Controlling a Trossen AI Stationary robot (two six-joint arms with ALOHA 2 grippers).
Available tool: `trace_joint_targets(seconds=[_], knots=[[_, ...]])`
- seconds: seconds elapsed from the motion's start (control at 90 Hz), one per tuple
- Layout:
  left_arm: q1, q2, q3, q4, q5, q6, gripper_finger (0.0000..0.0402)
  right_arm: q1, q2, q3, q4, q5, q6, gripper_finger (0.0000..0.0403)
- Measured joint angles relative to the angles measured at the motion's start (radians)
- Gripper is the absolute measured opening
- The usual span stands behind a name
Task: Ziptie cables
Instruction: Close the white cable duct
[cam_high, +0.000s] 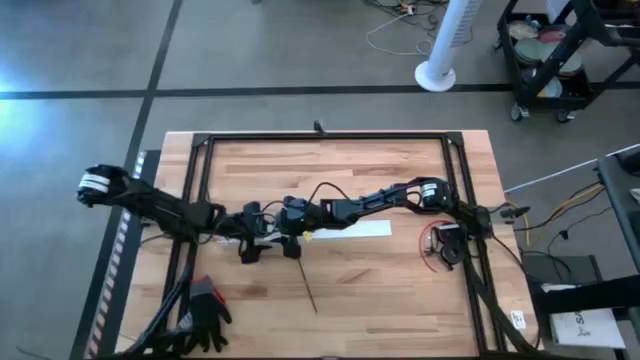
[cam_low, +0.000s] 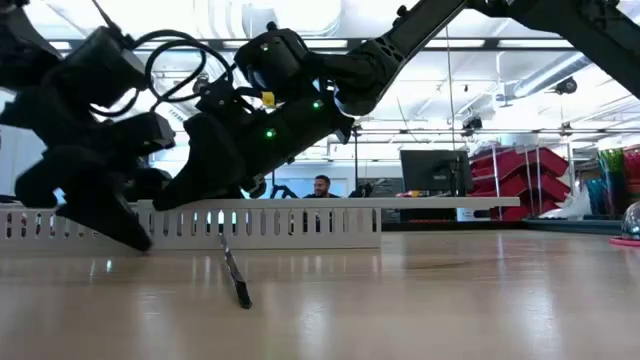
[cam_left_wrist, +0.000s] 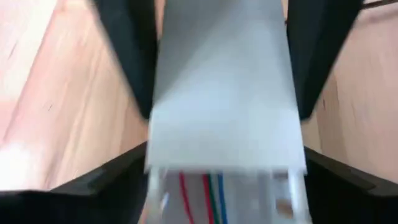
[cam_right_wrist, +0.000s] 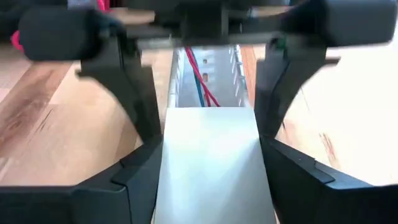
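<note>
A white slotted duct (cam_low: 300, 228) lies across the middle of the table. The cables (cam_left_wrist: 202, 193), thin red, green and blue wires, run inside it and also show in the right wrist view (cam_right_wrist: 199, 78). A long white flat cover strip (cam_high: 350, 229) sits along the duct's top and reaches past it toward the table's right. My left gripper (cam_high: 255, 240) and right gripper (cam_high: 290, 238) face each other at the table's middle, the right one shut on this strip, the left one at the duct's sides. A thin black ziptie (cam_high: 307, 283) lies on the wood just in front of them. My left gripper has the slotted duct between its two fingers. It comes along the duct from the table's left. The strip's end lies over the duct with the wires showing beneath it. My right gripper pinches the cover strip by its two long edges (cam_right_wrist: 169, 143), one finger on each side. It comes along the strip from the table's right, slanting down. Beyond the fingers the strip ends, and the open duct with the wires runs on.
Black gloves (cam_high: 205, 300) lie at the near left. A dark device with a red cord (cam_high: 440, 245) sits at the right. A black frame (cam_high: 320, 135) runs round the tabletop. Bare wood (cam_high: 390, 290) lies toward the near edge.
</note>
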Motion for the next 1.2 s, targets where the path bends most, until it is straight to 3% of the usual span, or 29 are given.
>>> trace_joint_targets(seconds=[0.1, 0.289, 0.444, 0.722, 0.833, 1.089, 1.2], knots=[[0.0, -0.099, -0.003, -0.105, -0.01, -0.029, 0.0344, 0.0, 0.0, -0.002, 0.0, 0.001, 0.0, 0.0221], [-0.005, -0.172, -0.024, -0.109, -0.011, -0.032, 0.0345, 0.0, -0.001, -0.003, -0.005, 0.003, 0.013, 0.0225], [-0.004, -0.139, -0.022, -0.086, -0.013, -0.054, 0.0345, 0.0, -0.001, -0.003, -0.005, 0.003, 0.013, 0.0222], [-0.006, 0.021, -0.009, -0.114, -0.017, -0.23, 0.0343, -0.001, -0.003, -0.004, -0.011, -0.013, 0.01, 0.0226], [-0.019, 0.085, -0.006, -0.064, -0.041, -0.233, 0.0314, -0.001, -0.009, -0.004, -0.037, -0.019, -0.002, 0.0221], [-0.033, 0.198, -0.008, 0.119, -0.032, -0.226, 0.0199, -0.002, -0.056, -0.011, -0.141, -0.057, -0.046, 0.0235], [-0.034, 0.231, -0.008, 0.192, -0.018, -0.231, 0.0193, -0.002, -0.072, -0.017, -0.172, -0.072, -0.061, 0.0231]])
